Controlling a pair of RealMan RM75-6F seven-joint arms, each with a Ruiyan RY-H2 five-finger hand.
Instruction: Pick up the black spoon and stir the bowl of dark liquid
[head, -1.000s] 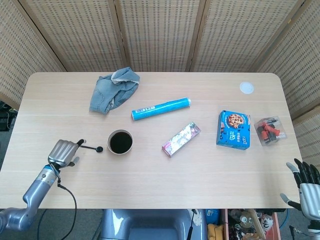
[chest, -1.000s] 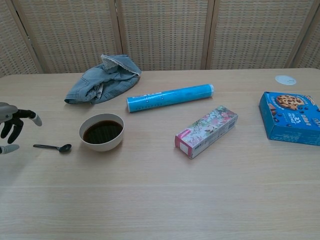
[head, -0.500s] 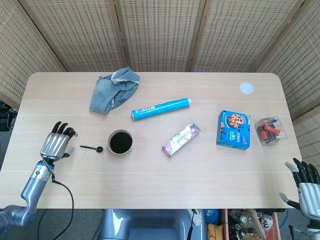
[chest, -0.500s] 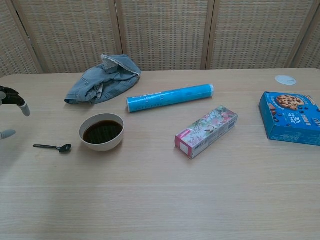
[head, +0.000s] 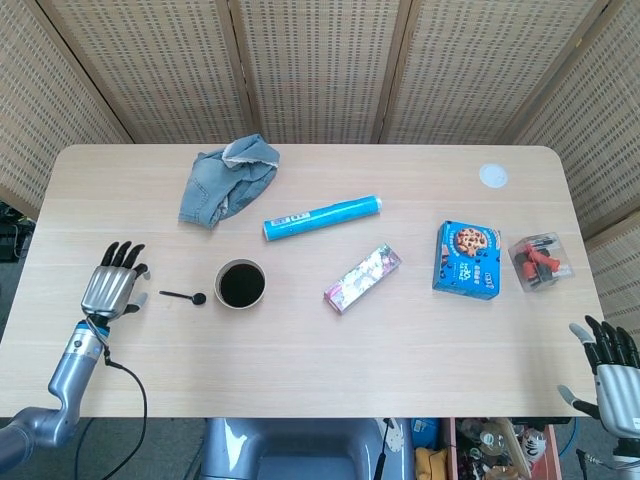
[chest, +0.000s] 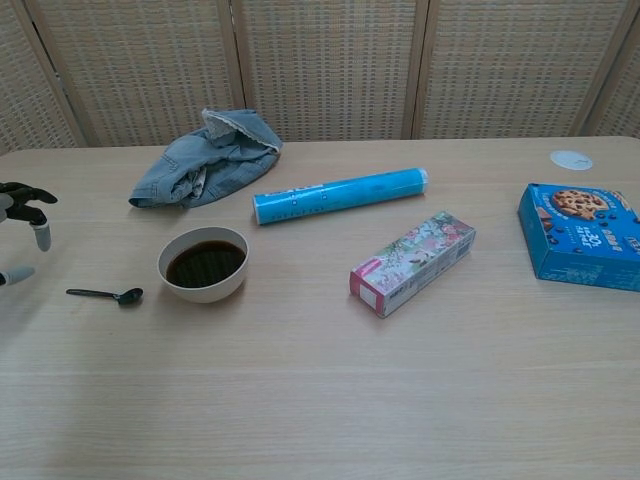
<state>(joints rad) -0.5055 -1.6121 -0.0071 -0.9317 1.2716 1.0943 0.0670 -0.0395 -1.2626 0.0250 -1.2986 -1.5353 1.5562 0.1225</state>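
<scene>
The left hand (head: 112, 288) hovers beside the black spoon (head: 183, 296), fingers apart, holding nothing — mostly cut off in the chest view. The spoon lies on the table (head: 320, 370) just left of the bowl of dark liquid (head: 241, 284). Far right, the right hand (head: 608, 375) sits off-table, fingers spread — partly cropped.

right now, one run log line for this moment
left hand: open, beside spoon | black spoon: on table, untouched | bowl: unstirred | right hand: open, idle

Spoon (head: 183, 297) between left hand (head: 113, 291) and bowl (head: 241, 284)
</scene>
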